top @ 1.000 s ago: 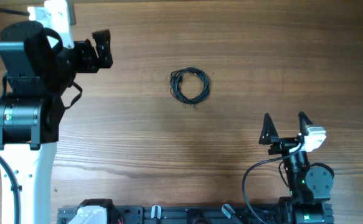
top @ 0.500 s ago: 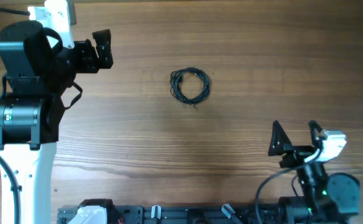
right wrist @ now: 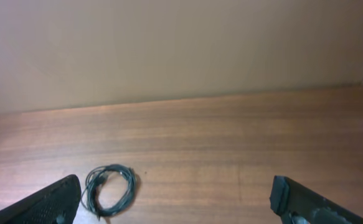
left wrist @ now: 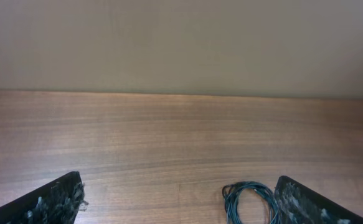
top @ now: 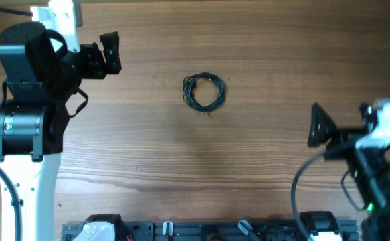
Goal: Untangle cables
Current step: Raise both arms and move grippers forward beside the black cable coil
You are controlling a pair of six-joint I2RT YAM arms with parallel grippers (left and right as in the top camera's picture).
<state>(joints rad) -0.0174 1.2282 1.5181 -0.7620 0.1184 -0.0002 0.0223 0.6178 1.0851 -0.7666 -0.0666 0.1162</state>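
Note:
The cables [top: 204, 92] lie as one small coil of thin black wire on the wooden table, just above its middle. My left gripper [top: 109, 52] hovers at the far left, open, well apart from the coil. In the left wrist view the cables [left wrist: 249, 200] sit just inside the right finger of that open gripper [left wrist: 181, 208], farther off on the table. My right gripper [top: 342, 122] stands open at the right side, away from the coil. Its wrist view shows the cables [right wrist: 111, 188] close to the left finger of the empty gripper [right wrist: 178, 204].
The left arm's large black and white base [top: 24, 114] fills the left edge. A black rail [top: 181, 231] runs along the front edge. Bare wooden table [top: 261, 53] surrounds the coil, with a plain wall [right wrist: 181, 50] beyond the far edge.
My right arm has swung to the right and slightly up the frame, away from the middle. The left arm and the cables have not moved.

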